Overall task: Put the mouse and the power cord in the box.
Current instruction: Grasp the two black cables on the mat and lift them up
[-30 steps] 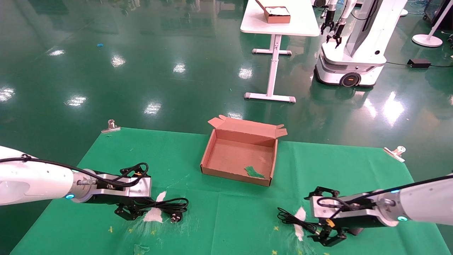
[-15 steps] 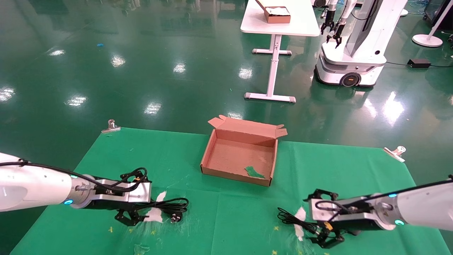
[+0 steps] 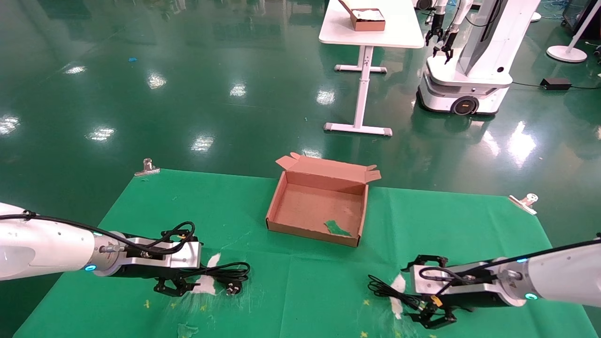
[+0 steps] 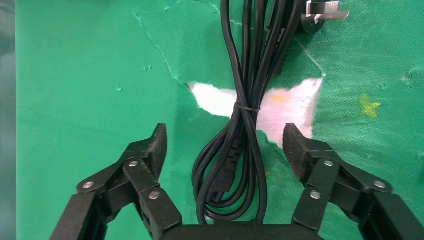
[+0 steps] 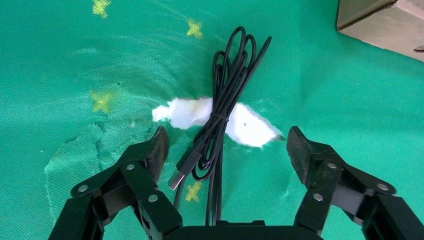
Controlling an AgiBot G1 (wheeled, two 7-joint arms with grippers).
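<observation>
Green cloth table (image 3: 300, 291), box (image 3: 281, 197) open mid-table with only a green scrap inside. Both arms have sunk lower: left gripper (image 4: 225, 145) spread astride the power cord (image 4: 245, 125), right gripper (image 5: 225, 150) spread over the mouse cable (image 5: 222, 107); mouse body hidden. Grasps look imminent.

Both arms are glossy white tubes with small cyan lights near silver wrist blocks, black cables looping over them. The left gripper (image 3: 174, 287) and right gripper (image 3: 434, 318) are black linkages with silver rivets and ridged pads (image 4: 159, 143).
</observation>
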